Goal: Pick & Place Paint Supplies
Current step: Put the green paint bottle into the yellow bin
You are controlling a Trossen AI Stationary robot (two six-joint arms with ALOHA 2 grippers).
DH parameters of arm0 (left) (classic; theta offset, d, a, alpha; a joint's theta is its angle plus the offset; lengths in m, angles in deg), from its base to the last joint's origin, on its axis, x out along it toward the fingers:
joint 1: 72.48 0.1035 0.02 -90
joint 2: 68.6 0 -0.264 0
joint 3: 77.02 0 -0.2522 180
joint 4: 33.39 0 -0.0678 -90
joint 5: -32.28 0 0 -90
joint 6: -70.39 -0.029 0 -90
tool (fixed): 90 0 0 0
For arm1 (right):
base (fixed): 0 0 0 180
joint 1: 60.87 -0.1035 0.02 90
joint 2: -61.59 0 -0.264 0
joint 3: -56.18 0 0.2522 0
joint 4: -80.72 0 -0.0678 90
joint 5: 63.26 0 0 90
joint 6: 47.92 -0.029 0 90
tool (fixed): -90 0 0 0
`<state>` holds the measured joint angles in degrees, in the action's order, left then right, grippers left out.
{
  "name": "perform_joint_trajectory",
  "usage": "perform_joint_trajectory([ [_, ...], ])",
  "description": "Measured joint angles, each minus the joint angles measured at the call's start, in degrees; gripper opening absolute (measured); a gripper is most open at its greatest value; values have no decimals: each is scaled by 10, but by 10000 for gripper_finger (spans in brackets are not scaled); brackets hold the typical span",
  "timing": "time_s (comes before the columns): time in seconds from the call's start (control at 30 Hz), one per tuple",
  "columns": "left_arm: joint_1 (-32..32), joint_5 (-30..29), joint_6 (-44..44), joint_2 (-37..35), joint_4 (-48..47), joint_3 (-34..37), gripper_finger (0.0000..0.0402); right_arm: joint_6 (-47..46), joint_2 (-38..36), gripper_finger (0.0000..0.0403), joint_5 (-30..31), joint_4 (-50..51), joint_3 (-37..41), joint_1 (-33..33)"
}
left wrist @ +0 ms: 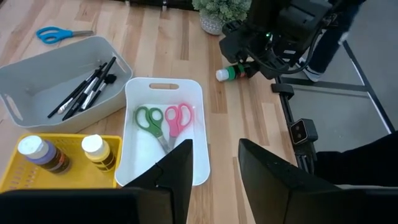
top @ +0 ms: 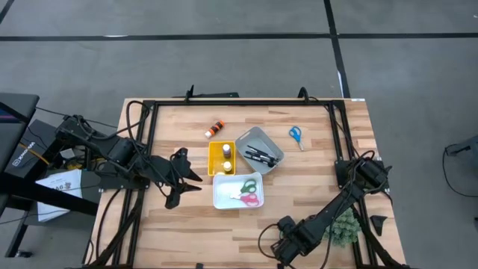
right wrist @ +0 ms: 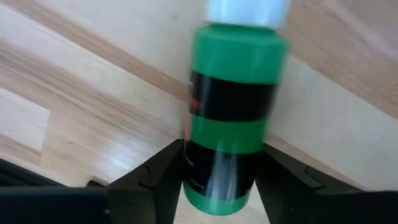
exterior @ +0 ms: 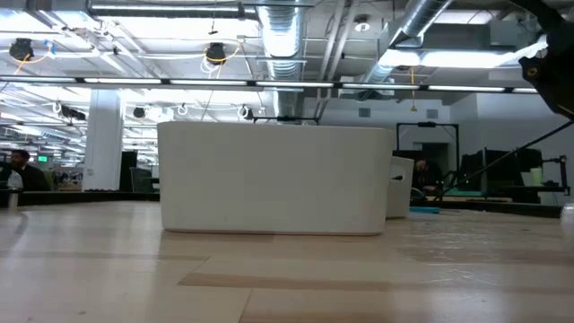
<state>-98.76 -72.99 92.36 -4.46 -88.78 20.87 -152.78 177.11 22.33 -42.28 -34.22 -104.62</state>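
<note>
Three bins sit clustered mid-table on the light wooden slat table [top: 187, 149].

Yellow perforated plastic bin [left wrist: 12, 176]: two upright paint bottles inside, a purple one with a white cap [left wrist: 38, 154] and a yellow one with a white cap [left wrist: 97, 151].

Grey plastic bin with handle slots [left wrist: 37, 62]: several thin dark paintbrushes [left wrist: 87, 87] lying loose in it.

White rectangular plastic bin [left wrist: 196, 124]: green-handled scissors [left wrist: 149, 119] and pink-handled scissors [left wrist: 178, 118] side by side.

Outside the bins: blue-handled scissors [top: 296, 135] near the table's far right; an orange paint bottle [top: 215, 128] on its side beyond the yellow bin.

Right gripper [right wrist: 219, 180] low at the near table edge, just beside a fuzzy green potted plant [top: 345, 224]. A green paint bottle with black label and white cap [right wrist: 233, 106] lies between its fingers, both touching the sides; firm grip cannot be told.

Left gripper [left wrist: 214, 165] waits beside the white bin, fingers partly apart, holding nothing.
</note>
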Motion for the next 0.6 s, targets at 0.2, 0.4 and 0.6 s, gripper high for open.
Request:
perform_joint_trajectory([
  [0.2,0,0,-3,0,0,0,121,35,0,140,-2,-7,-17,0],
  [0.4,0,2,-16,0,2,0,121,137,0,144,-1,-3,-81,5],
  [0.6,0,-8,-39,9,58,0,122,263,0,155,21,97,-185,22],
])
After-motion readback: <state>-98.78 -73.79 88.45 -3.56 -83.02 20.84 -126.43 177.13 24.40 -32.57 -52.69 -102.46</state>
